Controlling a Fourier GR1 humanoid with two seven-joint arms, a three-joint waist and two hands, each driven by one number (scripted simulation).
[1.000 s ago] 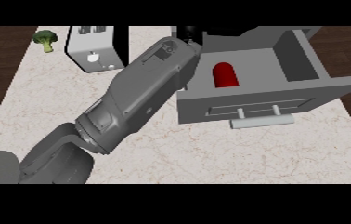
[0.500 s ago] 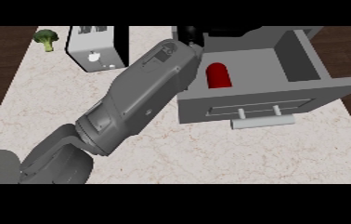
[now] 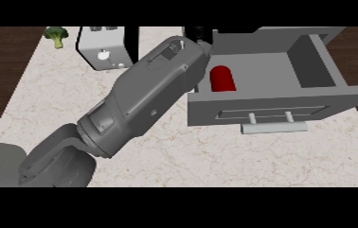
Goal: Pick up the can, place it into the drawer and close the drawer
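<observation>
Head view. Wide bare room on the bench (image 3: 210, 161) along the near edge and to the lower right, below the drawer's handle (image 3: 274, 127). Left edge of the bench against dark floor (image 3: 14, 57), with broccoli (image 3: 56, 34) at the far corner and a white box-like appliance (image 3: 105, 54) near it. Slanting from lower left up to the drawer's back left corner, the left forearm (image 3: 147, 99), filling the gap between appliance and drawer.

Drawer (image 3: 272, 109) pulled open at the right, front panel towards the near edge. Inside, by its left wall and just beside the forearm, the red can (image 3: 224, 79).

Left hand (image 3: 200, 33) only a black patch past the wrist; wide or narrow, cannot tell.

Against a second ago: can in the same drawer, drawer just as far open, forearm on much the same slant.
</observation>
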